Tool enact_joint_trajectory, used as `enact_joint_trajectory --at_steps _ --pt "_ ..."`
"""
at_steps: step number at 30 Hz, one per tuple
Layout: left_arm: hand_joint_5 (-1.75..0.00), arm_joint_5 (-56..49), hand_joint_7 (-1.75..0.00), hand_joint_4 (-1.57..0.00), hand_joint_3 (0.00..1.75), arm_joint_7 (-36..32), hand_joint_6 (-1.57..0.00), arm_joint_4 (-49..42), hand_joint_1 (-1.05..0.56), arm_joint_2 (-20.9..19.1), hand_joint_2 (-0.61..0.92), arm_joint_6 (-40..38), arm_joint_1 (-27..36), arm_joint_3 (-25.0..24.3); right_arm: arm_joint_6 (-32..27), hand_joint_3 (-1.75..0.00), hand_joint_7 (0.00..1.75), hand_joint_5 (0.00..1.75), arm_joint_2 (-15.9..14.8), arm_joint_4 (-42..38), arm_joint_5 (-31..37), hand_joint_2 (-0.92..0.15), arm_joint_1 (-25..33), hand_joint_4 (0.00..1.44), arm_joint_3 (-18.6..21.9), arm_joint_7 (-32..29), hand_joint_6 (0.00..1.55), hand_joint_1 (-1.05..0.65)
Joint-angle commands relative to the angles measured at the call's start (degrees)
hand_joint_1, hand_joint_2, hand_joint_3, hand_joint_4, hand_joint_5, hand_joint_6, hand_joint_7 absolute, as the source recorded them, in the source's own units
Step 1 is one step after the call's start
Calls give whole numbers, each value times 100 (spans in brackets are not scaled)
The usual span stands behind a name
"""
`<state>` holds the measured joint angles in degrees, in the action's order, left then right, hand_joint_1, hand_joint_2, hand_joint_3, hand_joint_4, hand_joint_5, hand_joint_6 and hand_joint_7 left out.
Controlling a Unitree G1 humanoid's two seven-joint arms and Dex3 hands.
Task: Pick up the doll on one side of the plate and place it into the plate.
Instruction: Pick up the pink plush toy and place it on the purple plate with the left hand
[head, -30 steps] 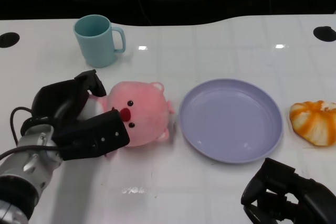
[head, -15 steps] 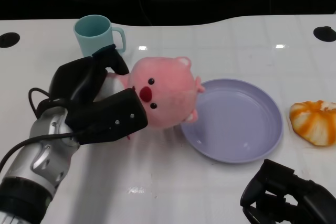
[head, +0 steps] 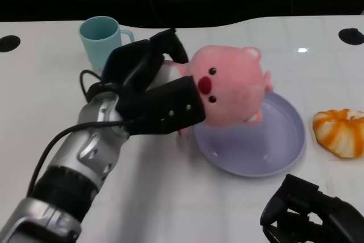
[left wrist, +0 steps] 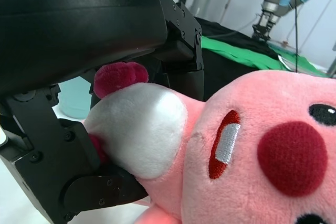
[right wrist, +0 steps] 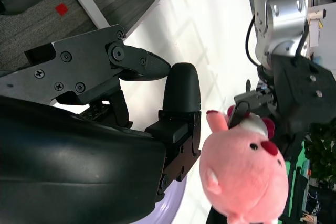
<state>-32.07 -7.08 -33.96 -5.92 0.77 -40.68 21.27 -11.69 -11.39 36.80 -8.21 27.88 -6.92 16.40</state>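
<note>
Pink plush, round-headed with a dark red nose and black eyes, the doll (head: 230, 86) is clamped in the left hand (head: 151, 92), whose black fingers wrap its back and underside while it sticks out beyond the fingertips, lifted clear of the table. From the head view the doll hangs over the far-left rim of the lavender plate (head: 278, 140), which lies just past the left hand's fingertips on the white table (head: 170, 197); whether the doll's lower edge touches the plate cannot be told. In the left wrist view the doll (left wrist: 252, 156) fills the frame right against the hand's black shell, a white patch and a dark red tuft pressed between the fingers (left wrist: 178, 40). Behind the left hand, close to its wrist, stands a teal mug (head: 104, 41) with its handle turned toward the doll. An orange-and-white striped object (head: 339, 132) lies on the far side of the plate from the left hand, apart from the plate rim. The right hand (head: 310, 211) hovers at the table's near edge, fingers curled in with nothing in them, well short of the plate. The right wrist view shows the doll (right wrist: 244, 174) beyond that hand's fingers.
</note>
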Motion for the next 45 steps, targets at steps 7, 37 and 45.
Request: enact_joint_trajectory --at_steps 7,37,45 --pt "-175 -74 -175 -97 122 75 -75 -884 -18 467 41 -30 -692 212 17 -63 167 175 -40 152 130 -87 100 63 -161 -66 40 -26" --pt "-120 615 -32 -27 23 1245 -46 -3064 -32 1372 85 228 -2037 54 51 -63 168 175 -42 202 98 -88 152 62 -224 -60 40 -22" --pt "-39 -119 -9 0 29 1663 -16 -2743 -80 1057 92 290 -2105 853 21 -62 168 175 -60 212 60 -88 153 62 -170 -45 40 -24"
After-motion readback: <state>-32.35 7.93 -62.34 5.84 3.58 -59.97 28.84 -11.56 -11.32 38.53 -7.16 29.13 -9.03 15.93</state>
